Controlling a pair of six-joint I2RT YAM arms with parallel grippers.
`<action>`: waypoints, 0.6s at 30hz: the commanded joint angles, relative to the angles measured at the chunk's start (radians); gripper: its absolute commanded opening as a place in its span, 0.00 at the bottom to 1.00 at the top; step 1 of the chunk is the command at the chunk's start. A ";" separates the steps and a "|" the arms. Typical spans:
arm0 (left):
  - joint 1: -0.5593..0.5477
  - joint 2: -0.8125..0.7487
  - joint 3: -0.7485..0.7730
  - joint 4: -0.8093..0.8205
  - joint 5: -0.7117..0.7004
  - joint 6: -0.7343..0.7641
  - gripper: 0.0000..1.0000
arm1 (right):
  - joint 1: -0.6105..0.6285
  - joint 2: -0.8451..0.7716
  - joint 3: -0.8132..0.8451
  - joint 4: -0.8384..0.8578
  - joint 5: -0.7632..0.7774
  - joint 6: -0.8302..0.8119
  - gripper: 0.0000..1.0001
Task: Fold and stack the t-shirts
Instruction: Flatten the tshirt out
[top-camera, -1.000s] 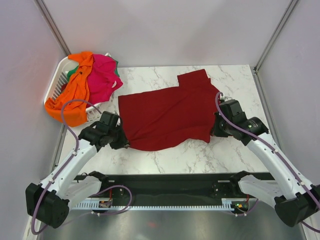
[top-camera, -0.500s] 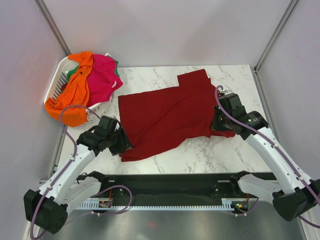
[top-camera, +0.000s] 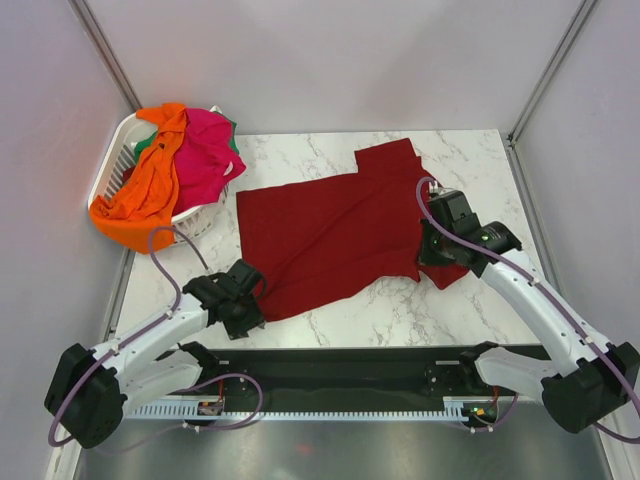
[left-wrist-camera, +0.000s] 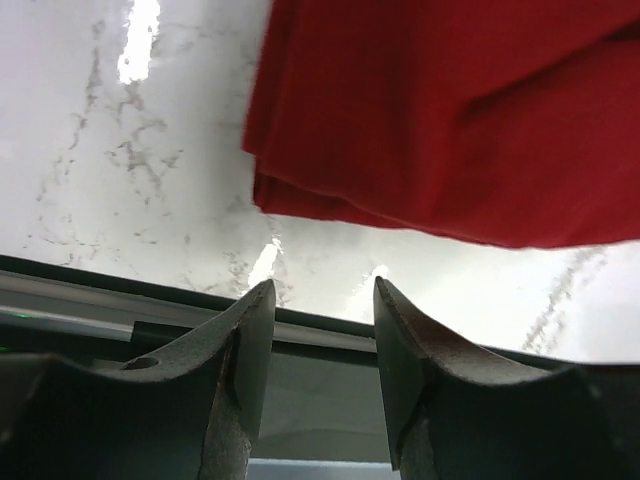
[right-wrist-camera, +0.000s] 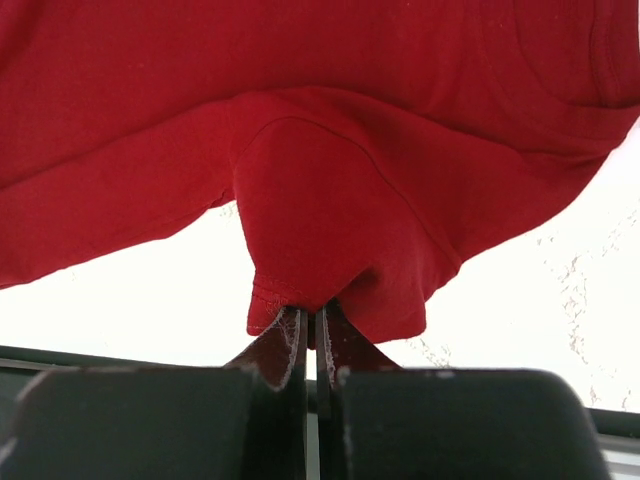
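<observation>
Since the dark red cotton short-sleeved t-shirt (top-camera: 330, 225) lies spread on the white marbled surface (top-camera: 390, 310), with its long axis running left-right and tilted toward the far right, the coming move turns on its two near corners. The near-right corner is bunched and pinched between the closed fingers of the right tool (right-wrist-camera: 310, 318). The near-left corner lies doubled on the surface just ahead of the left tool (left-wrist-camera: 320, 300), which is open, holds nothing and is apart from the cloth. The left arm is low and reaches toward that corner. The right arm bends inward at the shirt's right edge. My judgement is that the left tool must advance onto its corner and close. An orange t-shirt (top-camera: 140, 195) and a hot pink t-shirt (top-camera: 205, 150) sit heaped in the white slatted plastic basket (top-camera: 108, 165) at far left, well apart.
</observation>
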 joint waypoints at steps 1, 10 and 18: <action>-0.004 -0.009 -0.043 0.049 -0.109 -0.121 0.52 | 0.004 0.012 0.007 0.037 0.007 -0.041 0.00; -0.004 -0.001 -0.049 0.075 -0.163 -0.130 0.54 | 0.003 0.058 -0.014 0.076 -0.010 -0.064 0.00; -0.004 -0.003 -0.026 0.070 -0.190 -0.118 0.54 | 0.002 0.080 -0.022 0.094 -0.013 -0.078 0.00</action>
